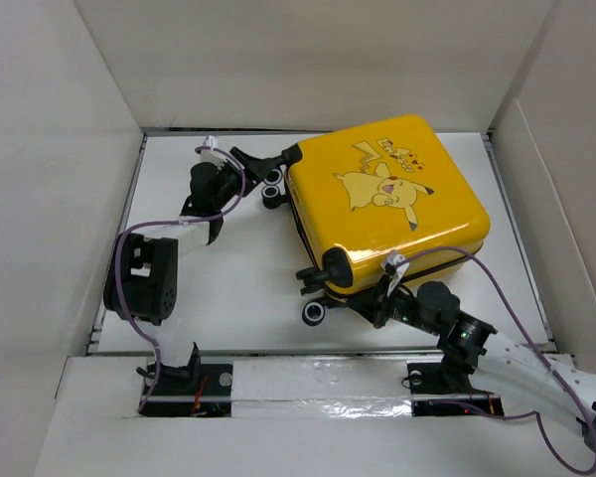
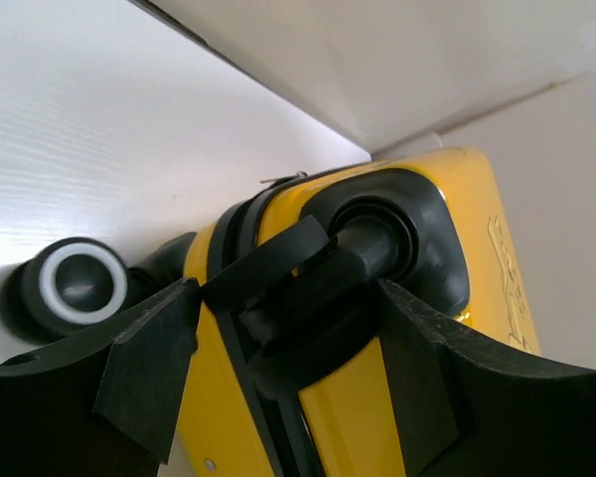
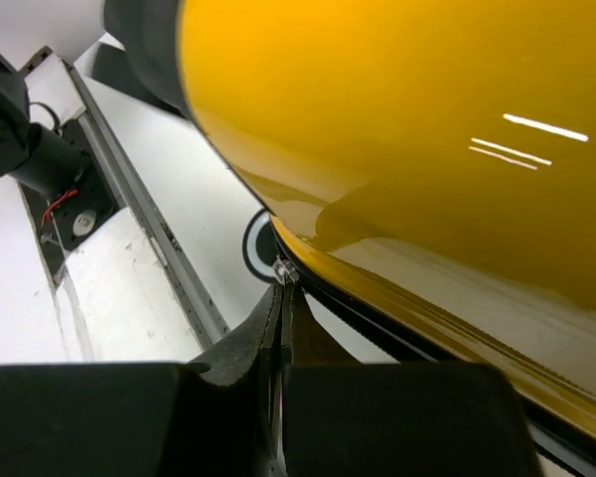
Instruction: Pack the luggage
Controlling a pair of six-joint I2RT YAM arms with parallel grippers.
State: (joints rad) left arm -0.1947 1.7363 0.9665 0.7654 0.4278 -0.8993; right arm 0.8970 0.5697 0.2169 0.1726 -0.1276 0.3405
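On table [image 1: 228, 288]: luggage [image 1: 387, 199] lies flat and shut, right of centre, wheeled end facing left.
Left gripper [image 2: 288, 338]: jaws wide, straddling the far wheel mount [image 2: 377, 229] — I see nothing clamped.
Right gripper [image 3: 281, 288]: pinched shut on a small zipper tab [image 3: 281, 266] at the near-left corner.
Key relation: zipper seam leads rightward from that tab along the near edge — right arm is nearer, so I judge it pulls while the left braces.
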